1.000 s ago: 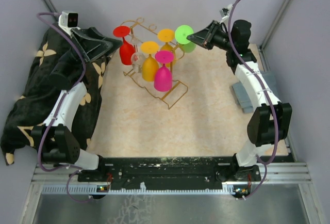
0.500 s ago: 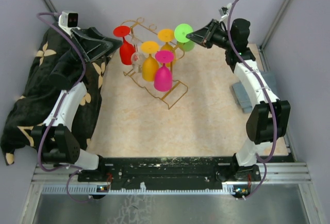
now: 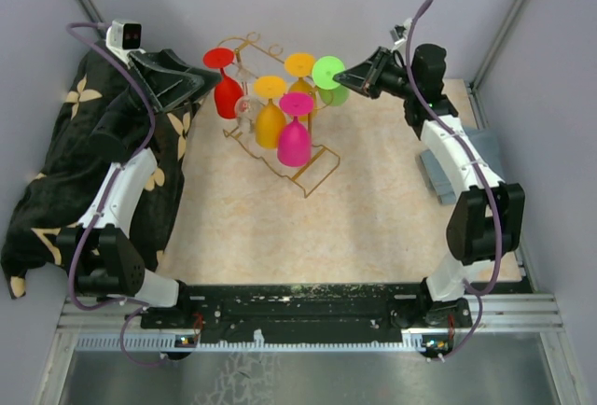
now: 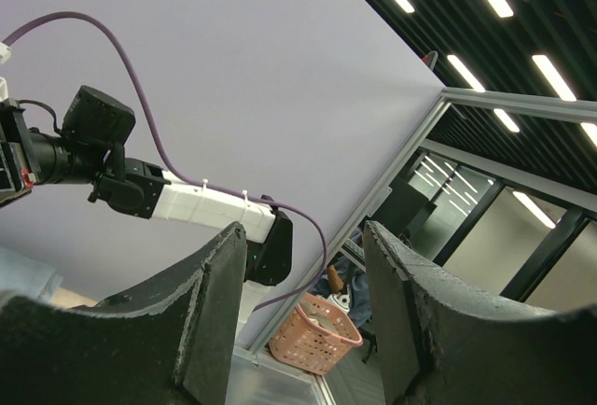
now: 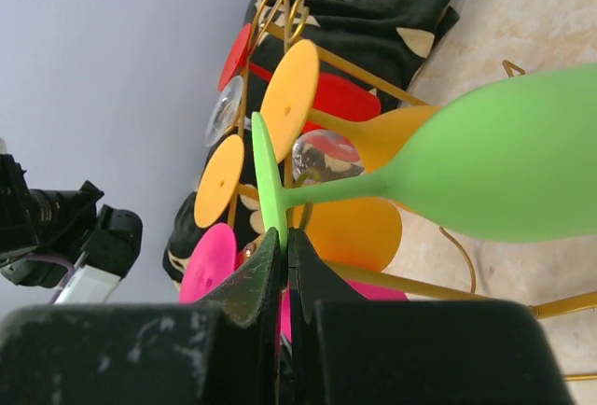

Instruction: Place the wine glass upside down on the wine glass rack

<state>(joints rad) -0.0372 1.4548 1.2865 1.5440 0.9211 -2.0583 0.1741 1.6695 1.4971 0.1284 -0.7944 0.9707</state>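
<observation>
Pinching the green wine glass point(image 5: 504, 153) by its foot edge, the right gripper point(image 5: 284, 237) holds it beside the wine glass rack point(image 3: 305, 190); left gripper point(image 4: 300, 232) spread, well apart.

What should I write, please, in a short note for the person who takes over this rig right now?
Right end effector: shut on the foot rim of the green wine glass, foot up, bowl down.
Left end effector: open, holding nothing.
Wine glass rack: already carries other coloured glasses upside down.
Left to do: seat the green glass, then release. Whether its stem already sits in a loop, I cannot tell.
</observation>
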